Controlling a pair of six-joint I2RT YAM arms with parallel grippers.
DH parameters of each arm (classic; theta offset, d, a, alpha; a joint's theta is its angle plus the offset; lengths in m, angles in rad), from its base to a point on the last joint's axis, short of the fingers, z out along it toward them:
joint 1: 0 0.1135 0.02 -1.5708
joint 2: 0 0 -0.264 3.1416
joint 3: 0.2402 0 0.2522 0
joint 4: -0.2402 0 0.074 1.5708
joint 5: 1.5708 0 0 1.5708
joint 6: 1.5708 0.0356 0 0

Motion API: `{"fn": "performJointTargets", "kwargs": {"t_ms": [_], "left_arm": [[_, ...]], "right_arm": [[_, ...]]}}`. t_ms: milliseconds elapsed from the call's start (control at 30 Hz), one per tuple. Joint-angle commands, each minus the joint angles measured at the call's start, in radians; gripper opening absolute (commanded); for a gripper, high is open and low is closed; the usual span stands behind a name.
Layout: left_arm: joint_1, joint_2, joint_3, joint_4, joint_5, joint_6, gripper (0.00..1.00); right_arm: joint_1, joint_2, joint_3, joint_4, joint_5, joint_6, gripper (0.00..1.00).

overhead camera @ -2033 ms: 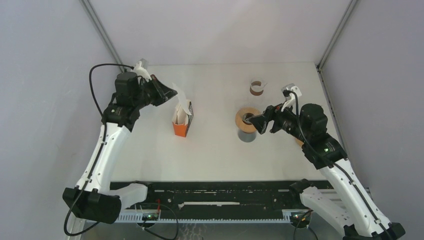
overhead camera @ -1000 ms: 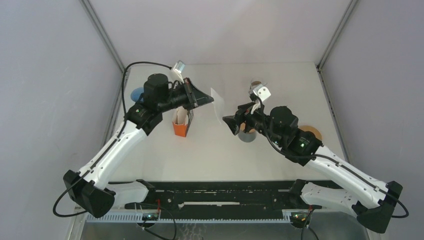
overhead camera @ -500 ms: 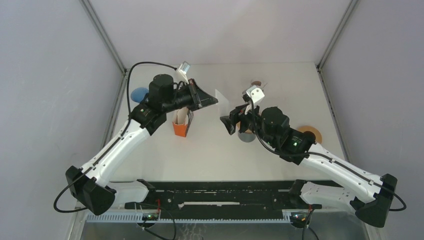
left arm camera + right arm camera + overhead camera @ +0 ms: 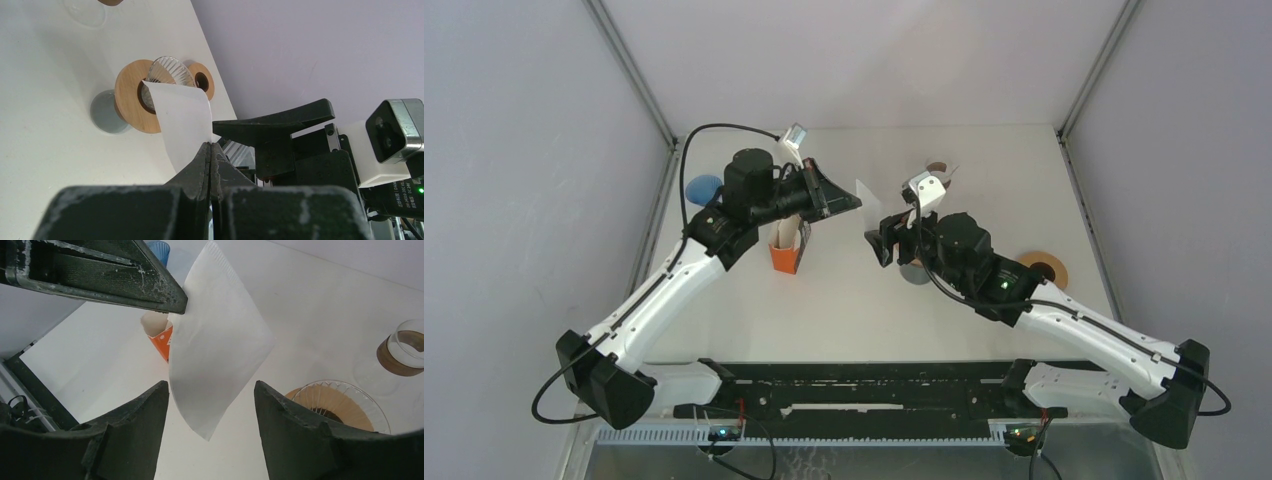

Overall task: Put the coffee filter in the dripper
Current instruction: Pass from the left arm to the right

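My left gripper (image 4: 857, 205) is shut on the top edge of a white paper coffee filter (image 4: 868, 199) and holds it in the air over the table's middle. The pinch shows in the left wrist view (image 4: 210, 146), with the filter (image 4: 184, 120) hanging beyond it. My right gripper (image 4: 879, 245) is open, its jaws on either side of the filter's lower tip (image 4: 220, 355) without touching it (image 4: 211, 386). The glass dripper with its wooden collar (image 4: 340, 402) stands on a grey cup (image 4: 106, 112). From above, my right arm mostly hides the dripper (image 4: 916, 270).
An orange box of filters (image 4: 786, 250) stands under my left arm. A blue object (image 4: 702, 186) lies at the far left. A glass carafe with a brown band (image 4: 937, 170) stands at the back, and a wooden ring (image 4: 1044, 268) lies right of the dripper.
My left gripper lifted the filter from the orange box and swung it right. My right gripper left the dripper, moved left and now straddles the filter's lower tip.
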Motion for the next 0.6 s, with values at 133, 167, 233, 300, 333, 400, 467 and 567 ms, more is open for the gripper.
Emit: {"fn": "performJointTargets", "kwargs": {"t_ms": [133, 167, 233, 300, 333, 400, 467, 567], "left_arm": [[-0.012, -0.020, 0.037, 0.032, -0.023, -0.009, 0.00], [-0.012, -0.021, 0.037, 0.030, -0.026, -0.009, 0.00], [-0.012, -0.021, 0.034, 0.028, -0.028, -0.010, 0.00], [-0.013, -0.023, 0.032, 0.028, -0.029, -0.014, 0.00], [-0.014, -0.024, 0.031, 0.028, -0.032, -0.017, 0.00], [-0.017, -0.024, 0.031, 0.028, -0.035, -0.021, 0.00], [-0.019, -0.025, 0.031, 0.028, -0.041, -0.027, 0.00], [-0.024, -0.027, 0.030, 0.028, -0.053, -0.033, 0.00]], "right_arm": [[0.011, 0.000, 0.042, 0.028, 0.060, 0.003, 0.64], [0.011, -0.004, 0.042, 0.026, 0.068, 0.004, 0.63], [0.012, -0.009, 0.042, 0.021, 0.081, 0.006, 0.58], [0.013, -0.012, 0.042, 0.018, 0.085, 0.008, 0.54], [0.014, -0.012, 0.042, 0.018, 0.085, 0.009, 0.53], [0.018, -0.012, 0.042, 0.015, 0.091, 0.011, 0.51], [0.021, -0.011, 0.042, 0.012, 0.097, 0.012, 0.51], [0.028, -0.012, 0.041, 0.013, 0.092, 0.013, 0.51]]}}
